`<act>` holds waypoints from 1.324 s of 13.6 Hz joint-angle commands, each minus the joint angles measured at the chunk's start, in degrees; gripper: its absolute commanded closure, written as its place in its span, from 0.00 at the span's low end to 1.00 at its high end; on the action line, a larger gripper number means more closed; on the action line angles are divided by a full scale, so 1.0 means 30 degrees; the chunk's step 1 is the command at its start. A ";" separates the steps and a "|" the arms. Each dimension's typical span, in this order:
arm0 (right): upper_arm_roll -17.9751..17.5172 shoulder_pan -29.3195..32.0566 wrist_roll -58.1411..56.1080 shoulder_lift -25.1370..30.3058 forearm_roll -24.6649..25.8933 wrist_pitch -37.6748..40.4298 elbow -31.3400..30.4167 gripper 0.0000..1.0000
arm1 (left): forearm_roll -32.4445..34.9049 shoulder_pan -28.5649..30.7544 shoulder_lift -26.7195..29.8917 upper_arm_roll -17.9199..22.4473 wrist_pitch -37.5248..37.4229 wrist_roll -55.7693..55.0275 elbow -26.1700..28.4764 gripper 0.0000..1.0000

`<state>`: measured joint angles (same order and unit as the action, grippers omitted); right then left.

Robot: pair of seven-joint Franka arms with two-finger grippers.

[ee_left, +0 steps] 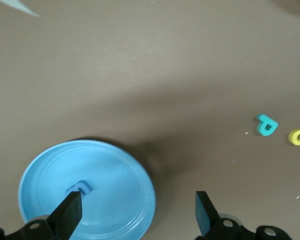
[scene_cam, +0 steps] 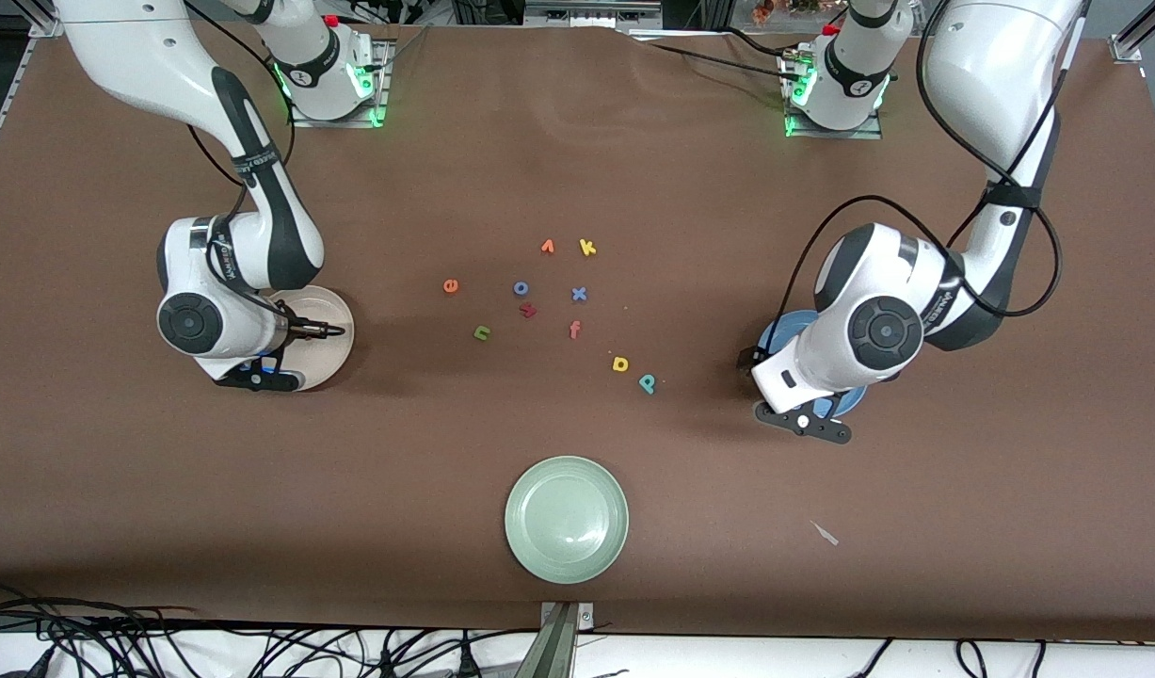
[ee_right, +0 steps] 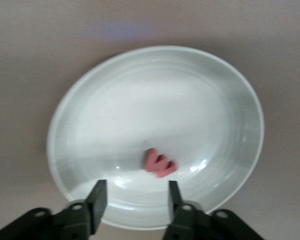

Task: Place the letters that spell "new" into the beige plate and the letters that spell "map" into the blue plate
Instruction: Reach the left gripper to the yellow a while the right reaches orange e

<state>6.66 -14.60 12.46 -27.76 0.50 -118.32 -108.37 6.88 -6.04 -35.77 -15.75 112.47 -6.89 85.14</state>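
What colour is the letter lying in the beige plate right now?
Pinkish-red: it is the w in the beige plate, clearest in the right wrist view.

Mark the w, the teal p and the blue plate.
w (ee_right: 160, 163): right wrist view, its middle.
teal p (ee_left: 266, 124): left wrist view, its loop.
blue plate (ee_left: 115, 170): left wrist view, bare inner floor.

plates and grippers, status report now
Left gripper open over blue plate, m in it. Right gripper open over beige plate, w in it. n, e, a, p on table. Nothing blocking.
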 commanded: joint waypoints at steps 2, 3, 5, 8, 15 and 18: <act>-0.1482 -0.0201 0.1904 0.1372 -0.1074 0.0914 -0.0088 0.00 | -0.0300 -0.1443 -0.1230 0.0095 -0.0256 -0.3605 -0.1396 0.00; -0.2096 -0.0201 0.2868 0.1432 -0.1075 0.0711 -0.0088 0.00 | -0.0300 -0.1909 -0.1348 0.0123 -0.0255 -0.5014 -0.1396 0.00; -0.3152 -0.0289 0.4656 0.1374 -0.1104 -0.0135 -0.0146 0.00 | -0.0300 -0.2555 -0.1845 0.0123 0.0152 -0.7709 -0.1542 0.00; -0.4559 -0.0289 0.7351 0.2012 -0.1104 -0.1773 -0.1690 0.00 | -0.0300 -0.3844 -0.2548 0.0182 0.0887 -1.3150 -0.2010 0.00; -0.6319 -0.0347 0.9556 0.3425 -0.0988 -0.7108 -0.6616 0.00 | -0.0360 -0.5457 -0.4334 0.0123 0.4343 -2.3627 -0.2422 0.00; -0.6700 -0.0406 0.9616 0.3250 -0.0958 -0.7844 -0.7060 0.01 | -0.0182 -0.6655 -0.5127 0.0589 0.4868 -2.3807 -0.2422 0.00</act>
<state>-12.64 -16.04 40.52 -19.66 -2.12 -140.09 -127.35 6.65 -23.03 -48.56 -15.65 126.02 -76.77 80.52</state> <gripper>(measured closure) 0.000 0.000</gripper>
